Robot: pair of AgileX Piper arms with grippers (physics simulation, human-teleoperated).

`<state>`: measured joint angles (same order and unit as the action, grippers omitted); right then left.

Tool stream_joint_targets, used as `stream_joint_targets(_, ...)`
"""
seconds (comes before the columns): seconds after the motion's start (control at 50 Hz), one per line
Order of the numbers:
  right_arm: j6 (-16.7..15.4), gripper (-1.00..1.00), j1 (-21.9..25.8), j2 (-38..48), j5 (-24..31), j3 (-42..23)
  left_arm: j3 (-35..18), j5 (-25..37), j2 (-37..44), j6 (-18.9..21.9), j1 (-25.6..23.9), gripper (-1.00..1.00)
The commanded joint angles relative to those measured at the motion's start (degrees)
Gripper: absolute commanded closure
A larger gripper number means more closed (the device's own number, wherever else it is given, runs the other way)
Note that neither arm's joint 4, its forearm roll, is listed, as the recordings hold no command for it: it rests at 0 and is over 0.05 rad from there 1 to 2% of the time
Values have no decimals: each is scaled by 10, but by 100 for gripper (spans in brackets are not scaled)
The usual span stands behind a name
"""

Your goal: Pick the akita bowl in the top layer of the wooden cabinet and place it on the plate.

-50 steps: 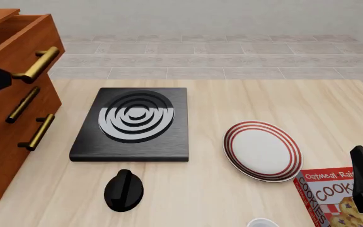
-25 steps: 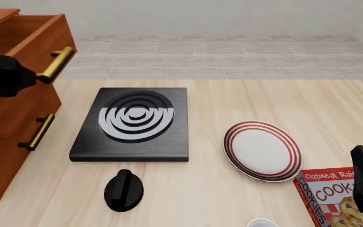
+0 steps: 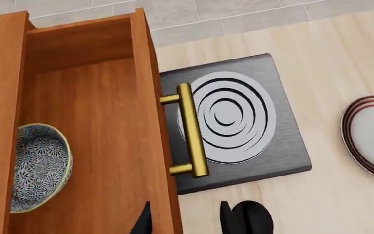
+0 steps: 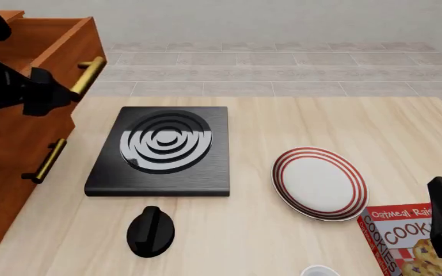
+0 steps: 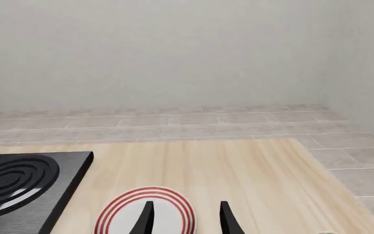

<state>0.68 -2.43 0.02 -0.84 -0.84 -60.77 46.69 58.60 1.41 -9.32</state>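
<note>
Front view shows the wooden cabinet (image 4: 18,132) at the left side of the table (image 4: 298,121), with its top drawer (image 4: 60,40) pulled out so that the brass handle (image 4: 89,75) sticks toward the middle. The left gripper (image 4: 48,92) is at this handle, and the dark arm covers part of the drawer front; from this side the inside of the drawer cannot be seen. Left wrist view looks down into the open drawer (image 3: 89,126) — the patterned bowl (image 3: 37,165) lies there on the light wood, close to the back wall and upright. The fingertips (image 3: 144,222) of the left gripper are spread apart, one on each side of the drawer front, and they hold nothing. Beside the cabinet is a black stove (image 4: 159,150) with grey rings, and a black knob-like thing (image 4: 150,231) lies nearer to the arms. The plate (image 4: 319,183) with red rings is to the right of the stove, well apart from the cabinet, and it is empty. A cookie box (image 4: 405,238) lies just beside the plate, and the right gripper (image 5: 185,217) hangs there with its jaws open — between them the plate (image 5: 144,214) is visible below.
</note>
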Motion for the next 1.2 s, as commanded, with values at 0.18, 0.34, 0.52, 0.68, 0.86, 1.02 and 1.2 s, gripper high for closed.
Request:
stream_joint_targets(0.18, 4, -100, -3, 0, 0, -1, -9, 6, 50, 0, -47, -100)
stream_joint_targets(0.34, 4, -100, -3, 0, 0, -1, -26, 10, 58, -2, -64, -100)
stream_joint_targets(0.52, 5, -100, -4, 0, 0, -1, -41, 14, 66, -1, -76, -100)
stream_joint_targets(0.68, 6, -100, -4, 0, 0, -1, -52, 17, 70, -1, -89, -100)
stream_joint_targets(0.86, 8, -100, -5, 0, 0, -1, -68, 22, 77, -2, -104, -100)
stream_joint_targets(1.02, 9, -100, -6, 0, -1, -1, -89, 31, 84, -1, -112, -100)
stream_joint_targets(1.2, 10, -100, -6, 0, -2, -1, -103, 39, 87, 4, -119, -100)
